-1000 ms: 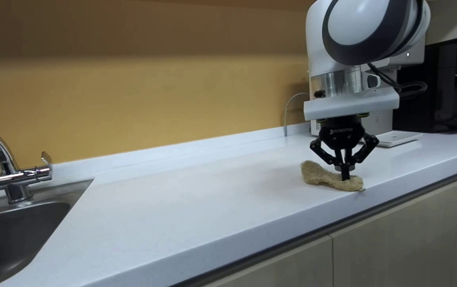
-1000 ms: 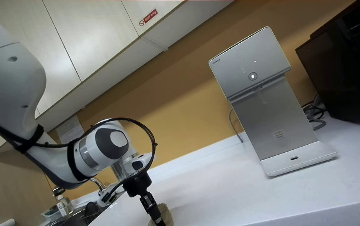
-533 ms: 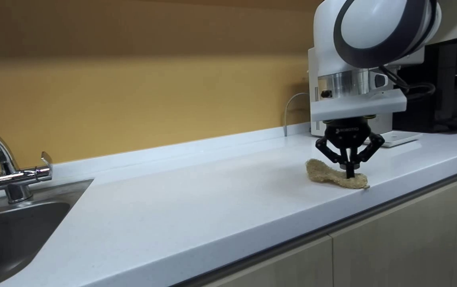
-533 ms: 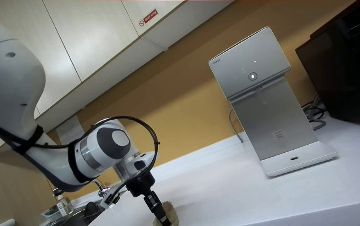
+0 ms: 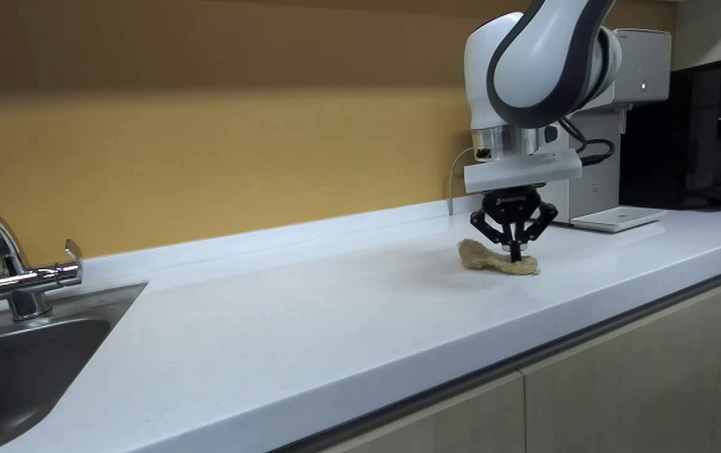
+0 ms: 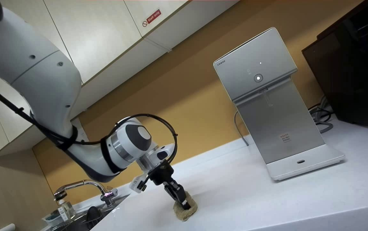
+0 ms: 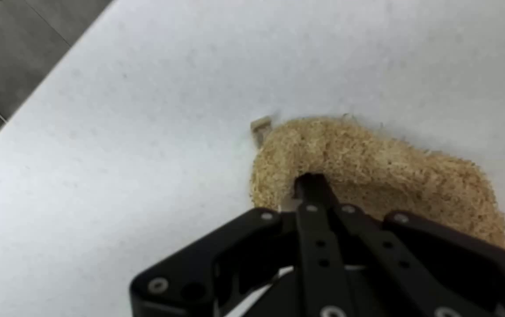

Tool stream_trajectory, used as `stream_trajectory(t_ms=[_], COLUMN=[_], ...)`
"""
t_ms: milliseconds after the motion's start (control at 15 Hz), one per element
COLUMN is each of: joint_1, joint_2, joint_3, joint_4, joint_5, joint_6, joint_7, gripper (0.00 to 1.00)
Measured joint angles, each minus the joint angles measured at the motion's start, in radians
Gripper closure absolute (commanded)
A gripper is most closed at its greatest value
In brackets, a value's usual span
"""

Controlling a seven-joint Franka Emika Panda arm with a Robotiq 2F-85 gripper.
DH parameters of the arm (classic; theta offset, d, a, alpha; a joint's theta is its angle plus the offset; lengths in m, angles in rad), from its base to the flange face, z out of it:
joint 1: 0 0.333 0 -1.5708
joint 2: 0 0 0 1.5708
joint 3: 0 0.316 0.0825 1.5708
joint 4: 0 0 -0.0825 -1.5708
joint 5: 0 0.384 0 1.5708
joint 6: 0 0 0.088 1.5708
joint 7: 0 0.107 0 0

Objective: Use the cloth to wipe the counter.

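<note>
Cloth (image 5: pixel 492 261) and gripper (image 5: pixel 516 256) had slid together over the last half second, away from the near edge of the counter (image 5: pixel 310 327) and somewhat left, toward the far wall (image 5: pixel 209 176) — a wiping stroke, I judged, which put the task in its main step. How much surface had been covered could not be told. The fingers (image 7: pixel 316 193) stood narrow, tips sunk into the cloth and pinching it right of its middle, so it seemed likely to follow the next pass. It rested on the counter, left of the dispenser (image 6: pixel 277 112) and well right of the sink (image 5: pixel 27 371). Tan and rough like towelling, it was bunched lengthwise, its left end humped up — and a pale tab (image 7: pixel 260 130) poked out at the end by the gripper.
</note>
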Motion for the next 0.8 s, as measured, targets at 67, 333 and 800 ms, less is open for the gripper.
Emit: stream_trajectory(t_ms=[67,333,800], joint_1=[0.003,0.026,0.058], joint_2=[0.033,0.162,0.241], joint_3=[-0.006,-0.017,0.031], joint_4=[0.045,0.230,0.364], joint_5=[0.003,0.048,0.283], joint_6=[-0.003,-0.027,-0.091], joint_7=[-0.031,-0.163,-0.531], gripper=[1.00,1.00,1.00])
